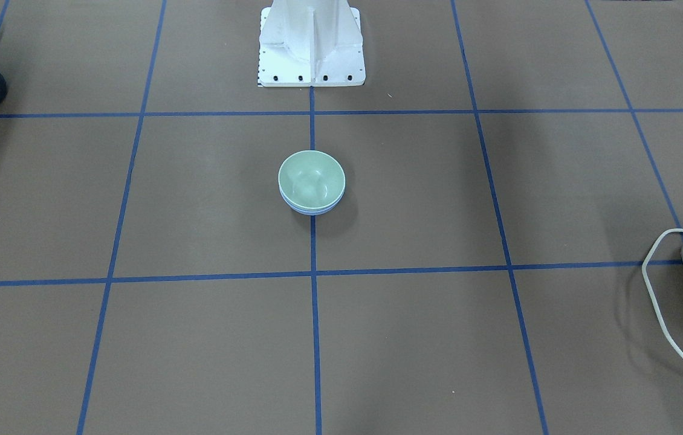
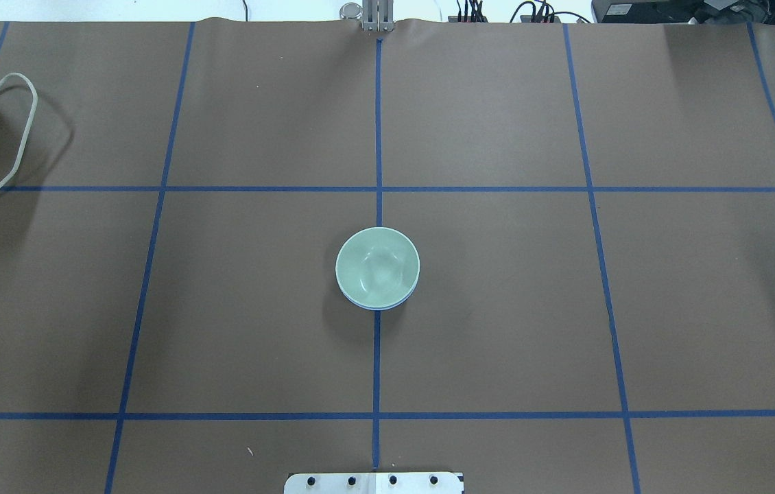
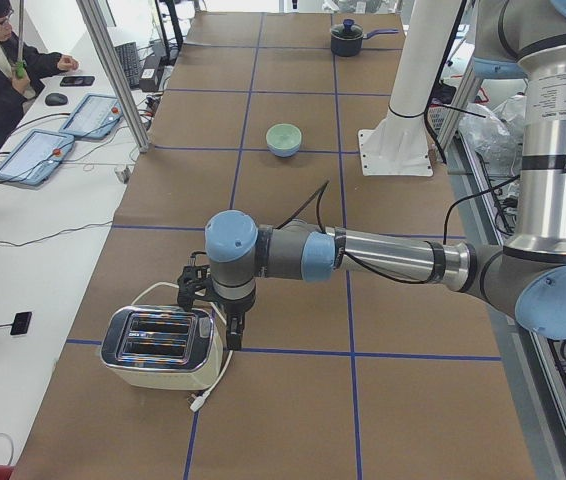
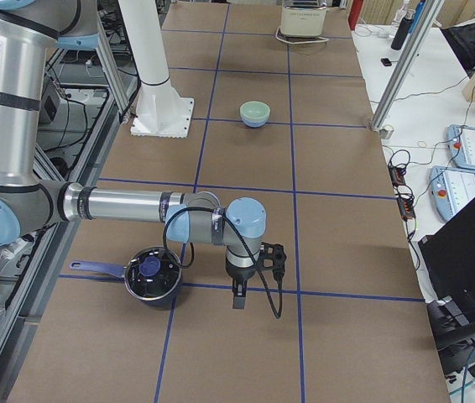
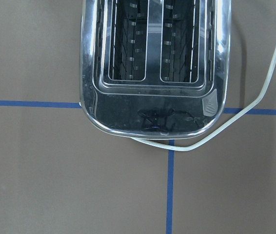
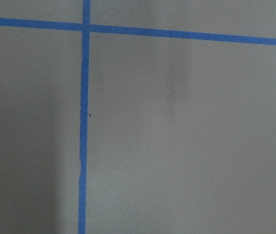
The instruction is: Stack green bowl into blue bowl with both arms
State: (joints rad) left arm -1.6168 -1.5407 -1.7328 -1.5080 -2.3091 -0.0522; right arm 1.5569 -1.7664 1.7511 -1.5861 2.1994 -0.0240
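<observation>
Already nested: the green bowl (image 2: 377,266) sits inside the blue bowl (image 2: 377,306), with only a thin blue rim showing under it. The pair is at table centre on the middle tape line, just in front of the white pedestal (image 1: 311,42).

The left gripper (image 3: 211,318) hangs over the toaster (image 3: 158,345) at the table's left end, well apart from the bowls. The right gripper (image 4: 256,277) is near the dark pot (image 4: 152,277) at the right end, also well apart. The bowls lie inward along the table from each gripper, and neither arm is clearly nearer. The stack is round, so it has no long axis.

Neither wrist view shows its fingers, but both grippers are wide open. Neither holds a bowl.

The stack looks finished, so probably no further reach is needed.
</observation>
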